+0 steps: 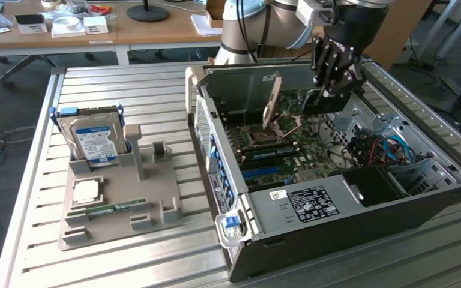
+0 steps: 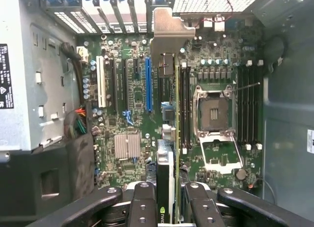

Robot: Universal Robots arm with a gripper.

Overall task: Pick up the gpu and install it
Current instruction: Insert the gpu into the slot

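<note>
Closest to me on the metal desk (image 1: 118, 264) I see a grey holder (image 1: 122, 183). A thin green memory stick (image 1: 106, 209) lies in it, with a small square chip (image 1: 86, 191) just behind. At the back of the holder the silver hard drive (image 1: 94, 141) stands up, its blue and white label facing me.

To the exterior view's right lies the big open computer case (image 1: 359, 228). I can look down on the green board (image 1: 295, 162) inside it.

Further in, the pincer (image 1: 332, 90) hangs over that board. In the wrist view the pincer (image 2: 169, 200) is part way closed, and its fingers (image 2: 143, 203) press on both sides of the gpu (image 2: 165, 168). The gpu (image 1: 323, 103) stands on its thin edge inside the case, above the board, near the long blue slot (image 2: 148, 84). I cannot tell if it sits in a slot.

Far behind is a wooden desk (image 1: 166, 33) with small white boxes (image 1: 94, 25).
</note>
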